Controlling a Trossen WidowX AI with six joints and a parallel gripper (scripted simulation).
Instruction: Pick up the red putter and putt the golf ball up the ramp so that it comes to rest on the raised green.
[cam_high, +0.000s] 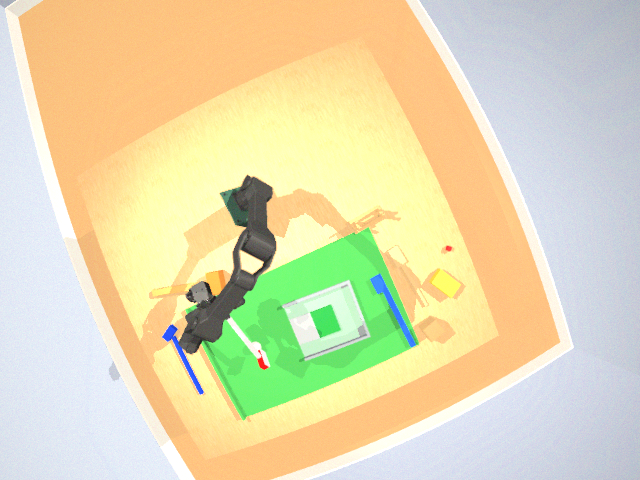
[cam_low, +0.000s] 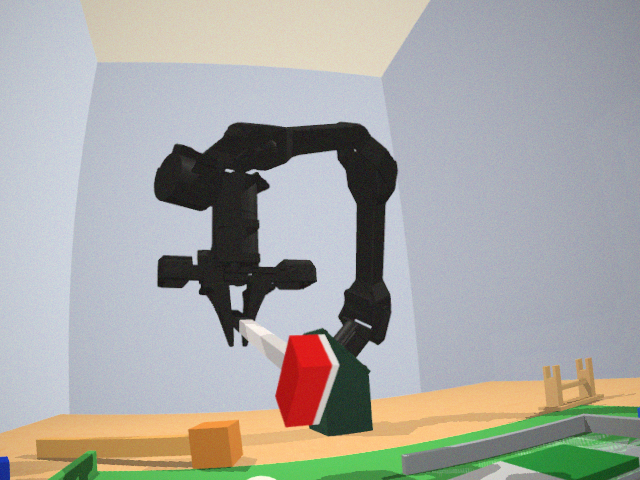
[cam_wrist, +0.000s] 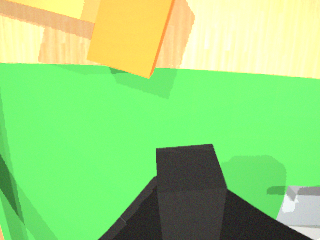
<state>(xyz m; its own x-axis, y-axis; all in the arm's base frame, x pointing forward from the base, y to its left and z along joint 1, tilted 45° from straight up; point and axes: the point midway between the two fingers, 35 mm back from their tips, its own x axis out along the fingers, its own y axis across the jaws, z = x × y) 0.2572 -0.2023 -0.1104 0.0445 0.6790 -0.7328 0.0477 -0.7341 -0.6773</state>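
My gripper (cam_low: 237, 336) is shut on the red putter's black grip and holds it above the mat; the arm hides the fingers in the top view. The putter (cam_high: 262, 360) (cam_low: 306, 379) (cam_wrist: 187, 167) has a white shaft and a red head with a white face. The head is raised above the mat. The white golf ball (cam_high: 255, 346) (cam_low: 261, 477) is on the green mat (cam_high: 330, 264) (cam_wrist: 75, 110), partly covered by the putter from above. The ramp (cam_high: 306, 330) has grey side walls and leads to the raised dark green square (cam_high: 324, 321) (cam_low: 573, 459).
An orange mallet (cam_high: 216, 281) (cam_low: 214, 445) (cam_wrist: 130, 35) lies by the mat. One blue club (cam_high: 187, 364) lies left of it; another blue club (cam_high: 398, 316) lies on its right edge. A yellow block (cam_high: 446, 283) and small red cube (cam_high: 448, 248) are farther right. A wooden rack (cam_low: 568, 385) stands behind.
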